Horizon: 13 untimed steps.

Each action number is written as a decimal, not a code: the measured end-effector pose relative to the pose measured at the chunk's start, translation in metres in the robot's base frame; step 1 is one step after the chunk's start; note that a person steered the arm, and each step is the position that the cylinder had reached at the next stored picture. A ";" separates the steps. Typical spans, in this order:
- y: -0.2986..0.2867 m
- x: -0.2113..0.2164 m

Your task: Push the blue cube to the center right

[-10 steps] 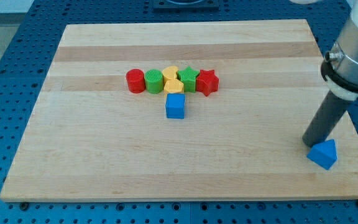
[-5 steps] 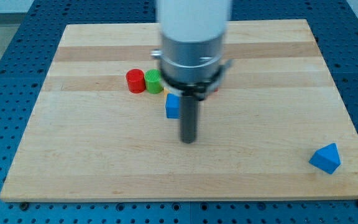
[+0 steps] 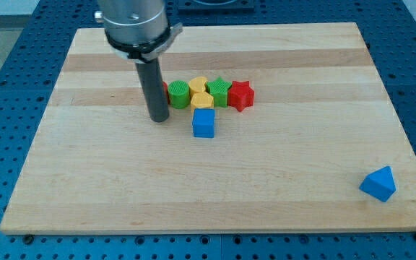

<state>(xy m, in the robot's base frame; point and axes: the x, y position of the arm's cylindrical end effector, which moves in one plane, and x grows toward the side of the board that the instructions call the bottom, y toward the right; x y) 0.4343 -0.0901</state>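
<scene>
The blue cube [image 3: 204,123] sits on the wooden board [image 3: 208,195] just below a row of blocks near the board's middle. My tip [image 3: 158,118] rests on the board to the left of the blue cube, about a cube's width away and not touching it. The rod stands in front of the red cylinder [image 3: 165,92] and hides most of it.
The row above the cube holds a green cylinder [image 3: 180,94], two yellow blocks [image 3: 201,92], a green star [image 3: 219,90] and a red star [image 3: 241,95]. A blue triangular block [image 3: 378,183] lies near the board's bottom right corner.
My tip has swept from beside the blue triangular block at the right, past the front of the blue cube, to the cube's left side. Only the triangular block has moved, slightly.
</scene>
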 end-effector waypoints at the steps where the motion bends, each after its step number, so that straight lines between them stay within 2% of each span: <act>1: 0.017 0.014; 5: 0.109 0.019; 8: 0.209 0.024; 10: 0.253 0.035; 12: 0.252 -0.010; 13: 0.263 -0.012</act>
